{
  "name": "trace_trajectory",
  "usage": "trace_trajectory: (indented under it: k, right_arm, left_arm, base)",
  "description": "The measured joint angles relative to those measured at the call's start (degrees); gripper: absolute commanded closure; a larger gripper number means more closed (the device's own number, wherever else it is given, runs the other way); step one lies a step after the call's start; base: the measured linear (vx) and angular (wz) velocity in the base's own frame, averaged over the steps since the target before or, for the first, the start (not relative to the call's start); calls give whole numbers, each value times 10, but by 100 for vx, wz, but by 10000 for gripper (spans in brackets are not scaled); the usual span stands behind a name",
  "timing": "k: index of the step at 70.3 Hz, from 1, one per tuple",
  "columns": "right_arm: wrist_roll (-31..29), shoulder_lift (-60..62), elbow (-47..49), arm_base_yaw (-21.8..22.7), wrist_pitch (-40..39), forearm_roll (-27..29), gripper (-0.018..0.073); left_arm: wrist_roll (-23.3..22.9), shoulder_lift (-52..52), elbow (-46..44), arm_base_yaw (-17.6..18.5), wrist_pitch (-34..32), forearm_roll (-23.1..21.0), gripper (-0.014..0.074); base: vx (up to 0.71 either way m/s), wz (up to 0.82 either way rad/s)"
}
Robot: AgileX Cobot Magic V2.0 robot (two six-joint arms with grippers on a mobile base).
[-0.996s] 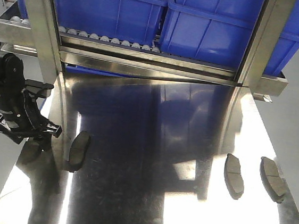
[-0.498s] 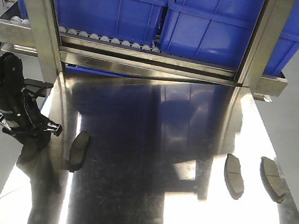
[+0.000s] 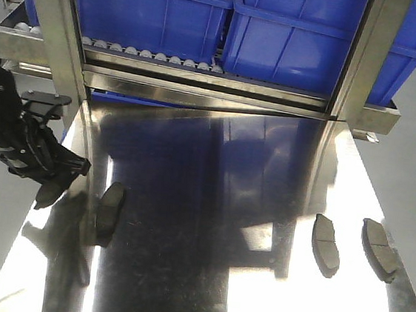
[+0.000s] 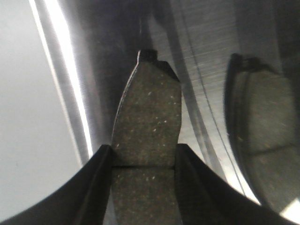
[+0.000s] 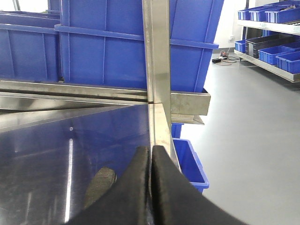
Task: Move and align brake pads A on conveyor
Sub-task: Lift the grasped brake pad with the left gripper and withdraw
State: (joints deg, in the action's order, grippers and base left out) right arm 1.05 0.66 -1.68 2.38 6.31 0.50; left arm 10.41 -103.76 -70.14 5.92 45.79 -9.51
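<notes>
Two blue bins [image 3: 148, 15] sit on the roller rack [image 3: 151, 55] behind the steel tabletop [image 3: 214, 171]. The left gripper [image 4: 143, 157] is clamped on one brake pad [image 4: 149, 108], held over the tabletop's left edge. The right gripper [image 5: 151, 152] has its fingers pressed together on nothing. Flat on the steel lie a left pad [image 3: 109, 207] near the held one, and a middle pad [image 3: 325, 244] and right pad [image 3: 379, 248] side by side.
</notes>
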Motion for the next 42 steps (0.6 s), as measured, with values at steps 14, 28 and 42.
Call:
trace_trajectory:
  k: [14,28,42]
  right_arm:
    - [0,0,0,0,0,0,563]
    - [0,0,0,0,0,0,563]
    - [0,0,0,0,0,0,563]
  left_arm:
    - [6,105,77,0,-30,0,450]
    - [7,231,165,0,-65,0,450]
    - [7,372,238,0,-79,-1,450]
  base:
    - [0,0]
    - [0,0]
    - [0,0]
